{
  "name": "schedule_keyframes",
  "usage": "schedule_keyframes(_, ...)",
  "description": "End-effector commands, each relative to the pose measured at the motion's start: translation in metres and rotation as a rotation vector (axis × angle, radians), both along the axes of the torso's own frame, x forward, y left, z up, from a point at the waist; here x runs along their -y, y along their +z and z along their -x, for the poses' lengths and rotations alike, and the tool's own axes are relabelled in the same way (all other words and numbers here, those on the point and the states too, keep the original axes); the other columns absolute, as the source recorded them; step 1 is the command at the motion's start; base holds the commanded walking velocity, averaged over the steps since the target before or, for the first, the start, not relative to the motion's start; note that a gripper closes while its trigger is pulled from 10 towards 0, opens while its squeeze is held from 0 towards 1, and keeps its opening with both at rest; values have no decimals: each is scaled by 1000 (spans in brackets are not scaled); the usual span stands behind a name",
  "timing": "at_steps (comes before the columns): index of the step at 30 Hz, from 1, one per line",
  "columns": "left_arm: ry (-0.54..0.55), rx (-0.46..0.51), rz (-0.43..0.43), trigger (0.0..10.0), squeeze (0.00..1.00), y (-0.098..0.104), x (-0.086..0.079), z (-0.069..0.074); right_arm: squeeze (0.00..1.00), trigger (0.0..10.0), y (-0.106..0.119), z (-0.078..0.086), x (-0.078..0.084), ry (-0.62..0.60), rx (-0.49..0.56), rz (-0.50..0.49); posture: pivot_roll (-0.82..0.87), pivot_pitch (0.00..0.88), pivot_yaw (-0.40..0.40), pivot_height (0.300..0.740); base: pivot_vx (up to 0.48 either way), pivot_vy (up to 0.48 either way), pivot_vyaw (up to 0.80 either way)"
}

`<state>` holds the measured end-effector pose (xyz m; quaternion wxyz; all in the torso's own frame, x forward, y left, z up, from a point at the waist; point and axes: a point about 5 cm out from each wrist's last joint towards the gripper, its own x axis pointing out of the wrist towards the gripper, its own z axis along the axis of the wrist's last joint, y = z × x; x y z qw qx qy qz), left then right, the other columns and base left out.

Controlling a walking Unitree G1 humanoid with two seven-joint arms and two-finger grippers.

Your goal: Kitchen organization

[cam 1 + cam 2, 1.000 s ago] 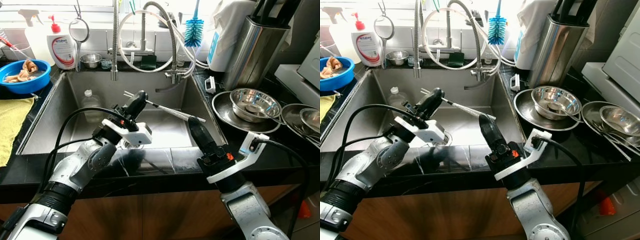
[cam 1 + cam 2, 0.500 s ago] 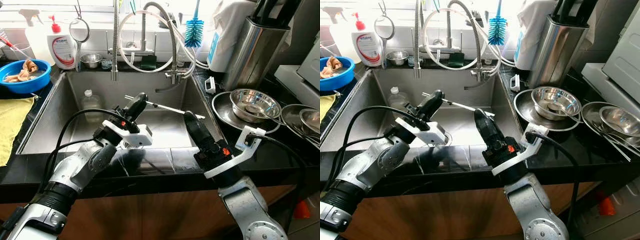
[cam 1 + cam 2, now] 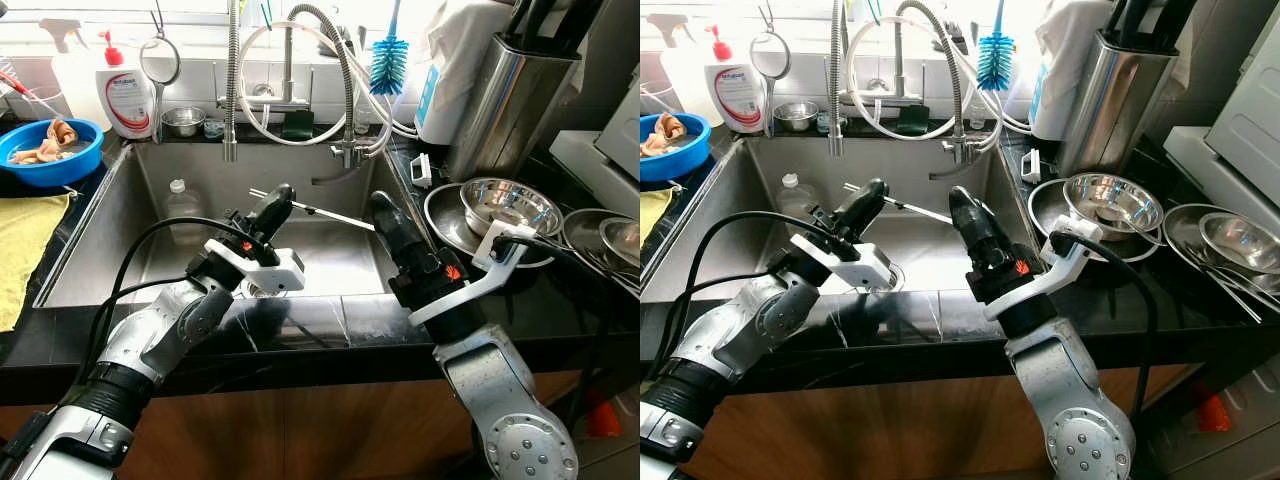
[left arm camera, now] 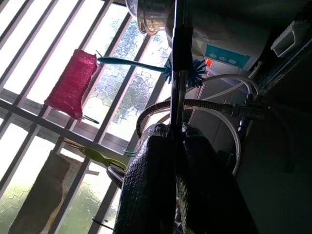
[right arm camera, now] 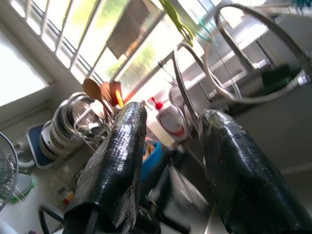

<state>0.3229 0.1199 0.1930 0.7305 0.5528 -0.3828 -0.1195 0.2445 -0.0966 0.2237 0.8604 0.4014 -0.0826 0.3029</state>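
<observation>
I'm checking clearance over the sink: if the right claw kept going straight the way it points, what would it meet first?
Probably the faucet and its hose at the back of the sink; the right claw is open, pointing across it, though depth is unclear.

At ten o'clock I see a blue plastic bowl (image 3: pixel 46 166) by a white soap bottle with red pump (image 3: pixel 125 96); at twelve, a blue bottle brush (image 3: pixel 388 62); at nine, a yellow cloth (image 3: pixel 24 250).

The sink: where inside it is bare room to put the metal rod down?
The sink floor is bare between the plastic bottle at its left and the right wall, beyond the drain. The left end effector holds the rod above it. The right counter is crowded with steel bowls.
</observation>
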Motion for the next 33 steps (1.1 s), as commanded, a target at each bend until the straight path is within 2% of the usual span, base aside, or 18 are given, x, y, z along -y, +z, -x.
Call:
schedule_keyframes(1,-5,17,-35,0,0,2,3,-2,0,10000,12,4,2,-2,42,-4,57,0,-70,740,0,0,0)
schedule_keyframes(5,7,4,-46,0,0,-1,2,-3,0,10000,26,4,8,-30,94,7,57,0,-68,740,0,0,0)
schedule_keyframes(7,26,-20,-42,0,0,-4,-1,-5,0,10000,40,3,19,-82,147,8,57,0,-67,740,0,0,0)
schedule_keyframes(9,43,-39,-37,0,0,-5,-3,-8,0,10000,46,3,22,-101,170,11,56,0,-66,740,0,0,0)
schedule_keyframes(10,66,-68,-27,2510,0,-8,-5,-11,0,10000,52,3,26,-127,191,13,56,0,-65,740,0,0,0)
schedule_keyframes(11,66,-68,-27,2510,0,-8,-5,-11,0,10000,52,3,26,-127,191,13,56,0,-65,740,0,0,0)
schedule_keyframes(12,78,-79,-22,4275,0,-9,-6,-12,0,10000,55,2,29,-145,200,16,56,0,-65,740,0,0,0)
schedule_keyframes(14,93,-94,-24,9333,0,-12,-7,-14,0,10000,59,2,34,-173,210,5,55,0,-64,740,0,0,0)
schedule_keyframes(15,96,-100,-18,9843,0,-12,-8,-14,0,10000,60,2,35,-176,209,4,55,0,-64,740,0,0,0)
schedule_keyframes(17,111,-124,3,9843,0,-14,-9,-16,0,10000,60,1,38,-197,209,16,57,0,-62,740,0,0,0)
schedule_keyframes(18,150,-181,90,9843,0,-16,-15,-20,0,10000,59,1,43,-228,204,29,57,0,-61,740,0,0,0)
schedule_keyframes(23,245,-316,383,9725,0,-13,-36,-32,0,10000,55,-1,57,-301,174,36,55,0,-59,740,0,0,0)
schedule_keyframes(25,261,-342,441,9765,0,-12,-42,-34,0,10000,54,-1,60,-315,169,42,54,0,-58,740,0,0,0)
schedule_keyframes(26,268,-397,549,9843,0,-11,-48,-37,0,10000,51,-1,65,-345,153,50,54,0,-56,740,0,0,0)
schedule_keyframes(28,256,-473,643,9882,0,-14,-51,-40,0,10000,46,-3,72,-395,128,72,55,0,-54,740,0,0,0)
schedule_keyframes(29,256,-473,643,9882,0,-14,-51,-40,0,10000,46,-3,72,-395,128,72,55,0,-54,740,0,0,0)
schedule_keyframes(31,239,-541,692,10000,0,-18,-52,-42,0,10000,37,-4,81,-465,87,133,52,0,-52,740,0,0,0)
schedule_keyframes(33,217,-613,757,10000,0,-21,-56,-42,0,10000,27,-6,95,-585,44,293,50,0,-50,740,0,0,0)
